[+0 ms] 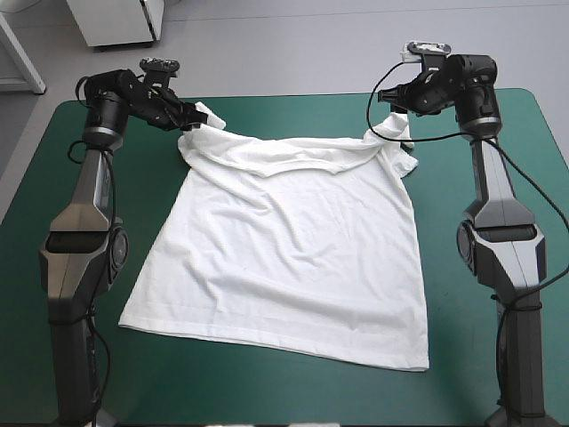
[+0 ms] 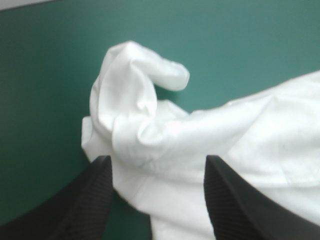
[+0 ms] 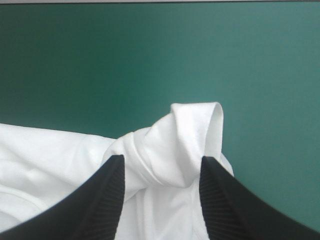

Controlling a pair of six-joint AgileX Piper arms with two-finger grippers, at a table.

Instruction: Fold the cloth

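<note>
Left gripper, fingers spread, hovers above a bunched shoulder of the T-shirt, which lies flat on the table, collar toward its far edge. Light and limp, it should sag when lifted; those shoulders suit a pinch. Right gripper is spread likewise, seemingly not yet pinching.

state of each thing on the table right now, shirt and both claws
T-shirt: spread flat, unfolded, bunched at the two far corners
left claw: open, above the bunched left sleeve, nothing between its fingers
right claw: open, above the bunched right sleeve, nothing between its fingers
</note>
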